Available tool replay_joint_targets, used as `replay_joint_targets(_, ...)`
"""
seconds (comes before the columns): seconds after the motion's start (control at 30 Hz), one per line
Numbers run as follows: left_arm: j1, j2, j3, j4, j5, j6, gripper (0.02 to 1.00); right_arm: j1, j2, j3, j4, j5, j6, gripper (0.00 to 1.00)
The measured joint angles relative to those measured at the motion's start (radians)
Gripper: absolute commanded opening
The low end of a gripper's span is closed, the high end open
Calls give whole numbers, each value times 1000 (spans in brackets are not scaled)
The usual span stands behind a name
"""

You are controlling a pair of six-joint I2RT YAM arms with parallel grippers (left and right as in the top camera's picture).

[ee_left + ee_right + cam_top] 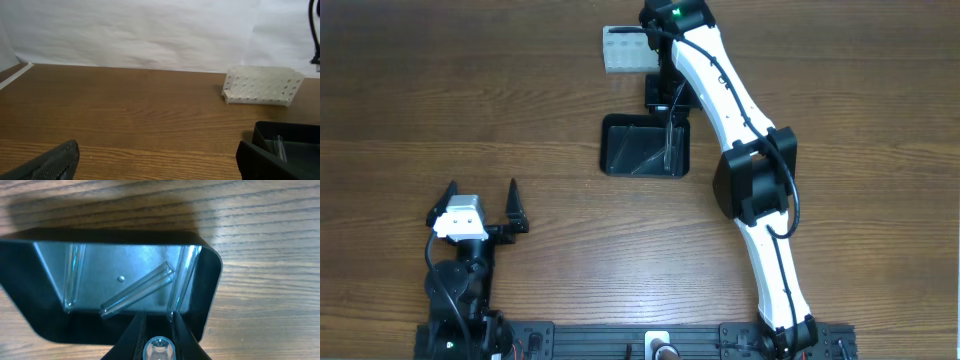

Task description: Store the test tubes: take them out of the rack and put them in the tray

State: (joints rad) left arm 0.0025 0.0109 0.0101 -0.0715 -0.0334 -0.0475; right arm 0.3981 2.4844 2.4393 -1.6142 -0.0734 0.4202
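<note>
The black tray [610,150] lies mid-table with three clear test tubes in it: one along one side wall [74,277], one lying diagonally [137,290], one along the opposite wall [182,280]. My right gripper [158,330] hangs over the tray's wall [212,290], shut on another test tube [159,349] held upright, its open rim toward the camera. In the top view the right gripper [667,105] sits between the tray and the white rack [628,50]. My left gripper [480,205] stands open near the left arm's base, far from both.
The perforated white rack [262,86] stands at the table's far side, with the tray's corner [287,145] nearer to the left gripper. Bare wooden table surrounds them. A white backdrop rises behind the table's far edge.
</note>
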Motion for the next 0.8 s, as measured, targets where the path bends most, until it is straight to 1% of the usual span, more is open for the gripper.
replay_joint_targets(0.8, 0, 0, 0, 0, 0, 0, 998, -19, 62, 0, 37, 0, 25, 49)
